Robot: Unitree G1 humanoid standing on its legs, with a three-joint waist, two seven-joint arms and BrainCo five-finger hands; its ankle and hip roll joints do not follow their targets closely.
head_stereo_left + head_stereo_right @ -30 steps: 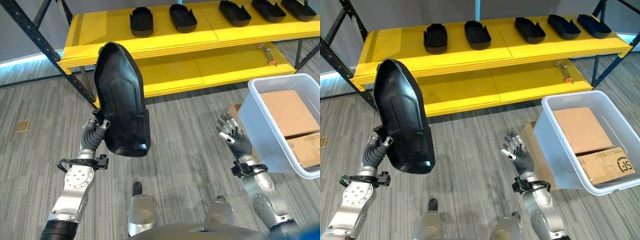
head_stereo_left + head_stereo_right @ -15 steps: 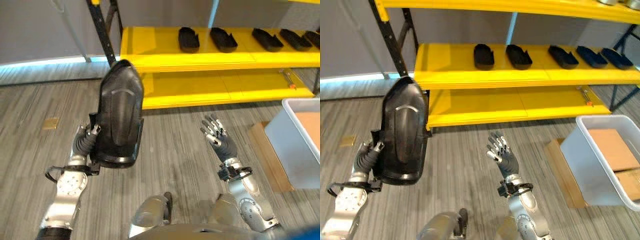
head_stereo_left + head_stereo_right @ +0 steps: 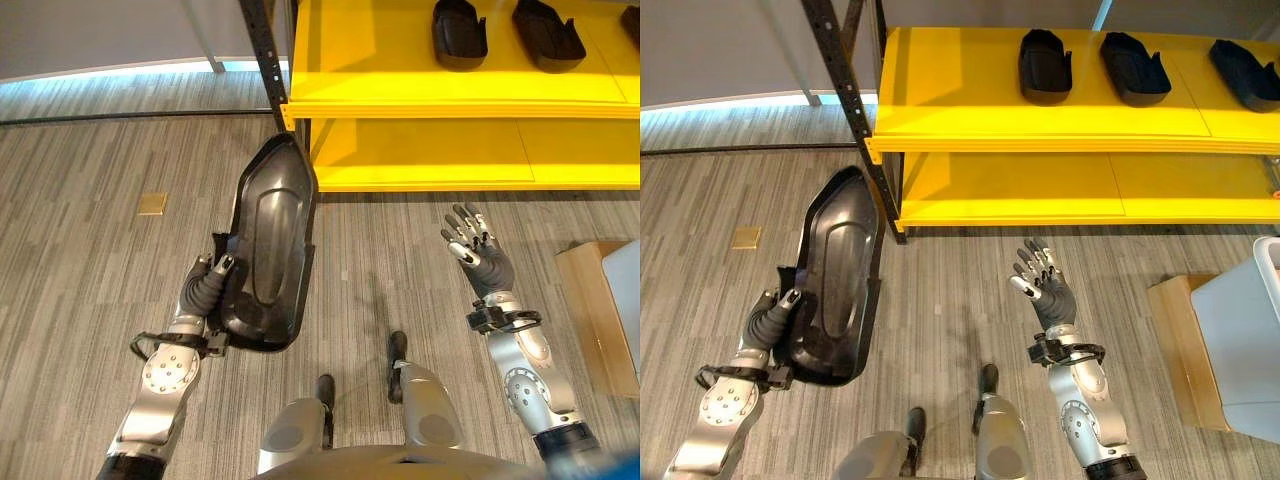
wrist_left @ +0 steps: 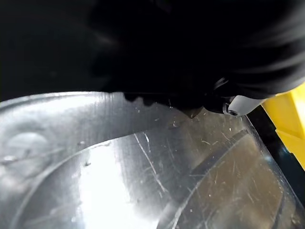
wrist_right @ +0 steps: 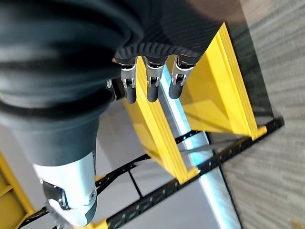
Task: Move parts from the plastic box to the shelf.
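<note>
The yellow shelf is at 12 o'clock with several parts on it. The left hand, at 8 o'clock, grips a big black part. The right hand, at 4 o'clock, is open and empty.

The shelf lies at 12 o'clock. Its black upright post blocks 11 o'clock. Two black parts sit at 1 o'clock.
</note>
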